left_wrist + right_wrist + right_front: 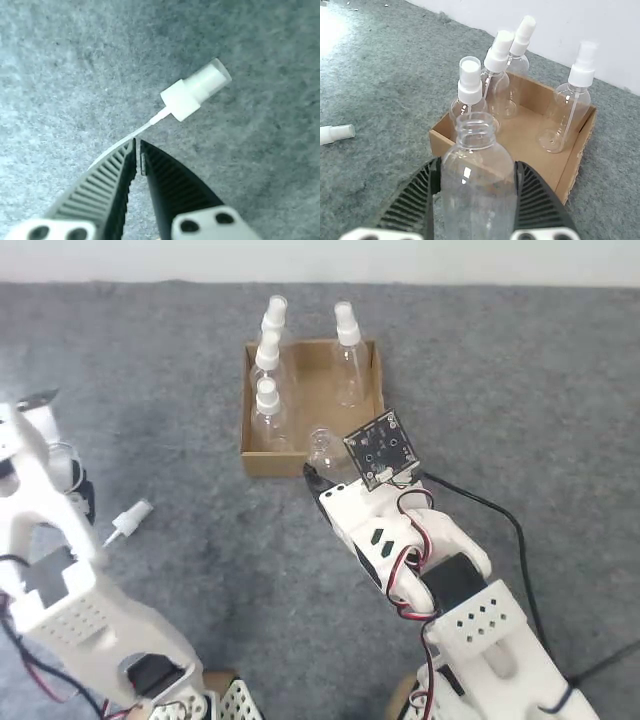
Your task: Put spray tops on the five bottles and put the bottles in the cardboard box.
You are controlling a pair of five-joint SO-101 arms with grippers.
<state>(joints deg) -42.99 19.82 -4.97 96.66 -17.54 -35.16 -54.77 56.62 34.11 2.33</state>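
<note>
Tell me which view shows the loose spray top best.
The left wrist view: the spray top sits close up, head, collar and thin tube clear, the tube reaching the tips of the left gripper. The high view shows it small on the carpet. The right wrist view catches one end at the edge.

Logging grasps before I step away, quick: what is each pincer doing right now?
Left pincer: shut on nothing, above the white plastic spray top.
Right pincer: shut on the clear uncapped plastic bottle.
</note>
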